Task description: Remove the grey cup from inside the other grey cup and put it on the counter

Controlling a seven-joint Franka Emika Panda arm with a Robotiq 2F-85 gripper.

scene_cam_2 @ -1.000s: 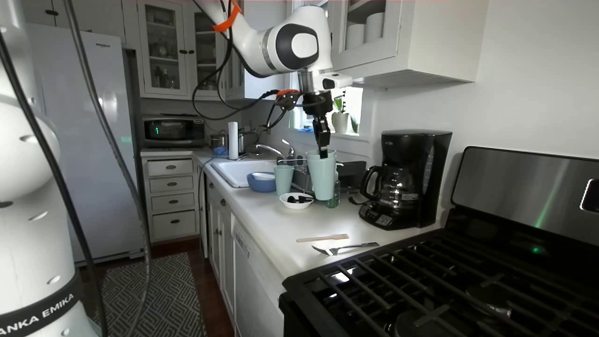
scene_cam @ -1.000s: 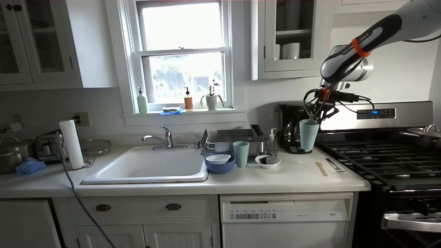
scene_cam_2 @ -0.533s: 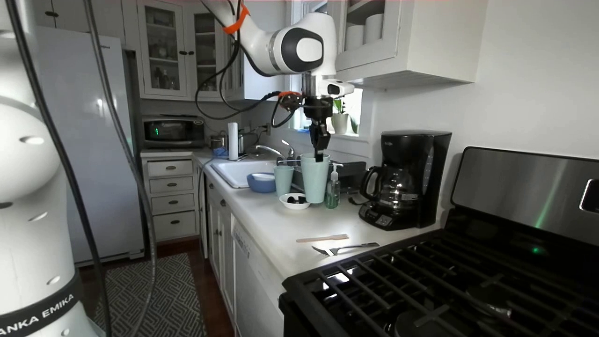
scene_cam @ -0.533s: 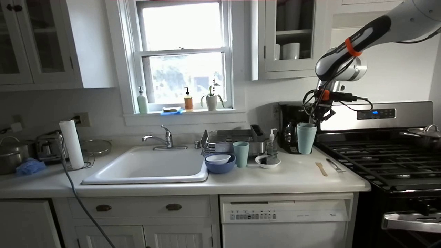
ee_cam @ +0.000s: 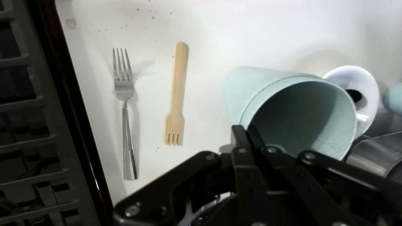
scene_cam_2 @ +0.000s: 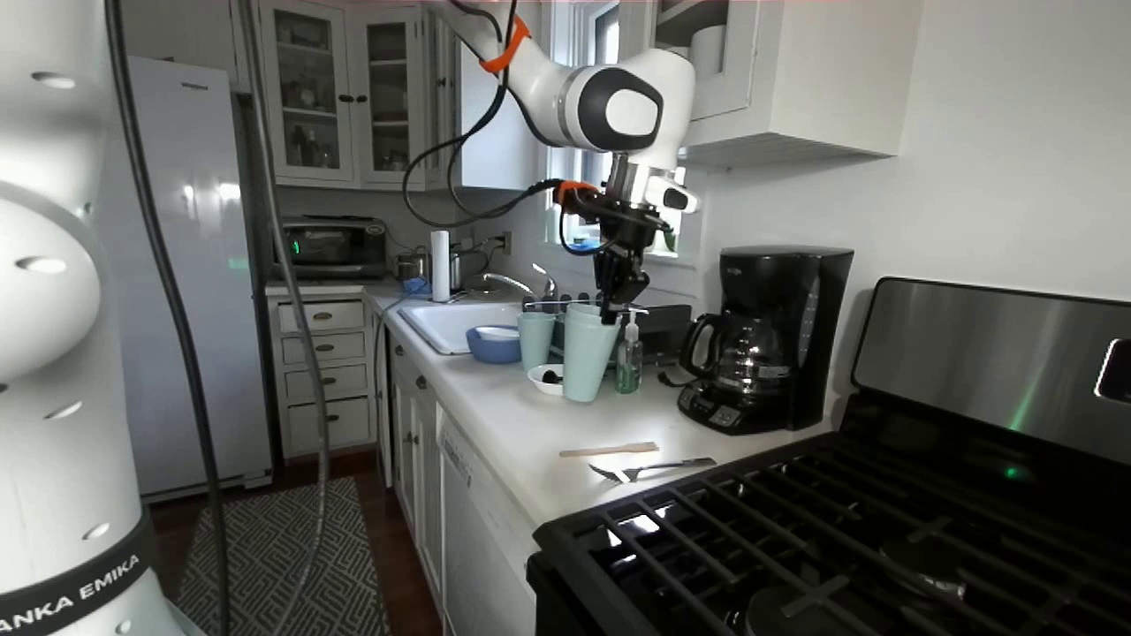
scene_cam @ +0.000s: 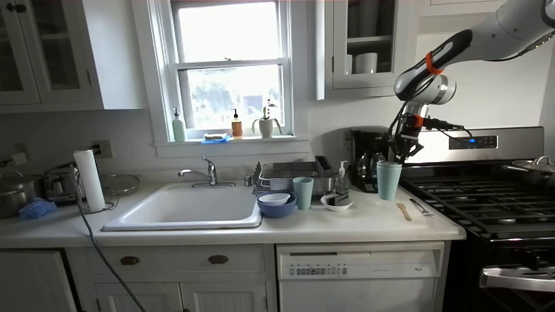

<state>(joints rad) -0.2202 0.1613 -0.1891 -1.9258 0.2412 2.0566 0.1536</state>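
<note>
My gripper (ee_cam: 248, 127) is shut on the rim of a pale grey-green cup (ee_cam: 314, 110), one finger inside and one outside. A second rim line on its outer wall (ee_cam: 248, 83) looks like two cups nested together. In both exterior views the held cup (scene_cam: 389, 182) (scene_cam_2: 587, 362) hangs below the gripper (scene_cam: 398, 159) (scene_cam_2: 610, 316), low over the pale counter (scene_cam: 347, 227); in one of them it leans. I cannot tell whether its base touches. Another grey-green cup (scene_cam: 303, 193) (scene_cam_2: 535, 340) stands upright beside the blue bowl; part shows in the wrist view (ee_cam: 394, 99).
A white bowl (scene_cam: 328, 207) with dark items, a soap bottle (scene_cam_2: 629, 358) and a coffee maker (scene_cam_2: 782, 300) stand near the held cup. A wooden fork (ee_cam: 177, 94) and a metal fork (ee_cam: 125, 110) lie on the counter, with the stove (scene_cam: 511, 208) beyond. The blue bowl (scene_cam: 279, 211) sits by the sink (scene_cam: 208, 206).
The gripper and held cup have come down. The cup has tipped so that it now leans. The other cup has not moved.
</note>
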